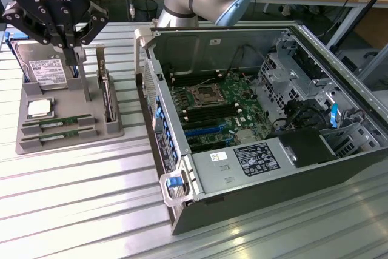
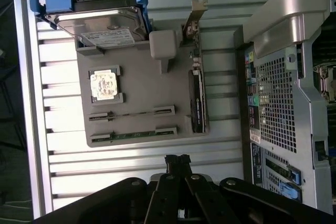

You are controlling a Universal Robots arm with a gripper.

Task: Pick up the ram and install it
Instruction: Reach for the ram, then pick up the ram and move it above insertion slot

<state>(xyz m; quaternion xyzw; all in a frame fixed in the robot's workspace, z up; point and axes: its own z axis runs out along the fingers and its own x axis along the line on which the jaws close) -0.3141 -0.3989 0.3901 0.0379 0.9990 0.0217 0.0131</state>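
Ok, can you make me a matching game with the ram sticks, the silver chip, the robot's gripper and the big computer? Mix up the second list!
Things:
1. ram sticks
2. processor chip
3. gripper
4. computer case

States:
A. shut, holding nothing
B. lying open, motherboard showing
C. green, lying in slots of the grey tray
D. square and silver, sitting in the tray

Pairs: 1-C, 2-D, 3-A, 4-B
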